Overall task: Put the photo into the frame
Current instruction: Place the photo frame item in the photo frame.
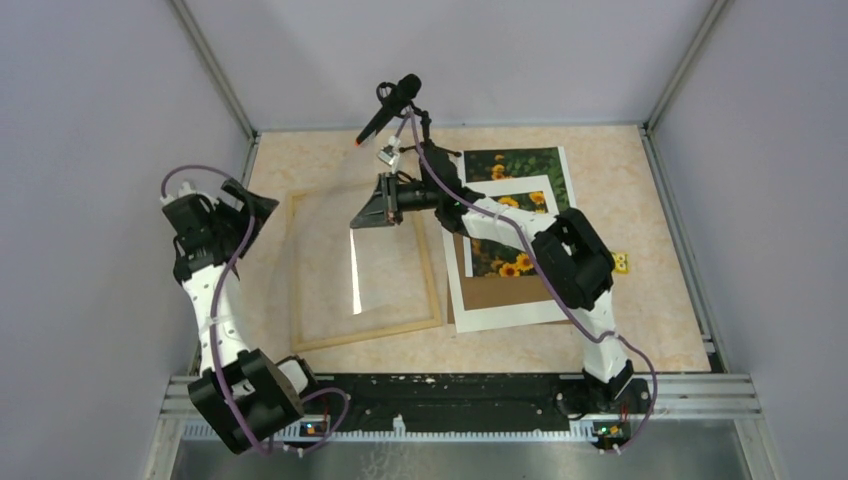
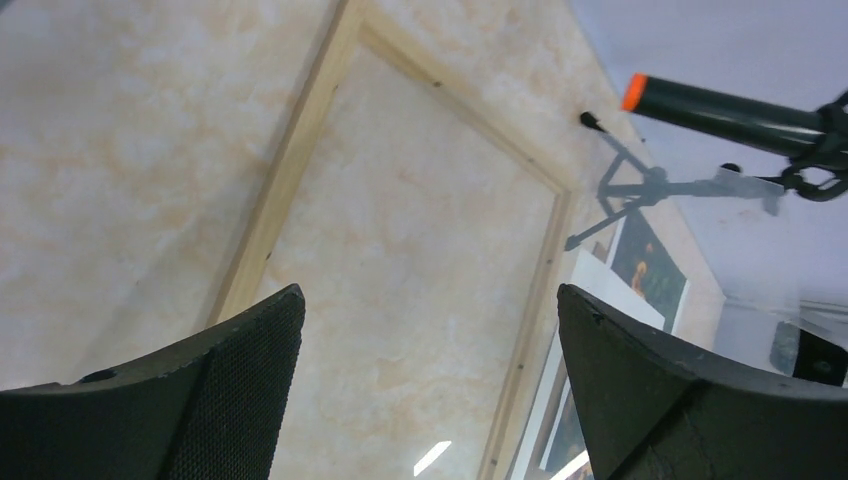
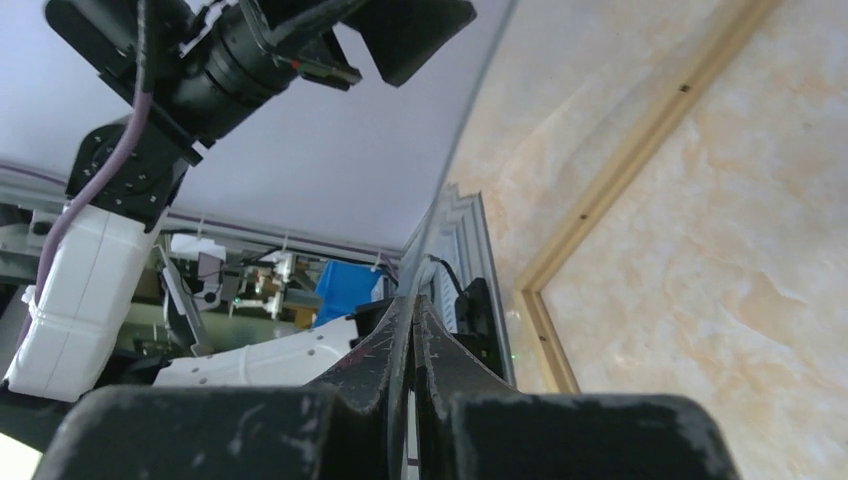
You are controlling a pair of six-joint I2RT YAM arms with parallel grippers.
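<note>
By my reading the job is at an early, preparatory stage. The frame [image 1: 370, 333] lies flat on the table [image 1: 650, 270] left of centre, with only marbled tabletop showing through its opening, and the photo [image 1: 525, 163] is not yet in it. The sunflower print lies just to the right of the frame in a loose stack. The white mat [image 1: 505, 315] covers most of it, the brown backing board [image 1: 500, 292] shows in the lower part of the mat's window, and only the print's far end is uncovered. The right gripper [image 1: 388, 205] is over the far middle part of the frame, its fingers pressed together on the edge of a clear pane [image 1: 385, 265]. The right wrist view shows this pane as a thin sheet running out from between the black fingers [image 3: 372, 352]. The pane hangs tilted, with its high edge in the grip and the rest sloping down over the frame opening (I cannot tell whether its low edge touches the frame or the table; a bright streak of reflected light marks its surface). The left gripper [image 1: 238, 205] hangs just outside the frame's left strip, fingers spread wide, with nothing between them and touching nothing that I can see. What is left, I judge, is to deal with the pane, free the print from under the mat, carry it across and lay it square inside the wooden strips.
</note>
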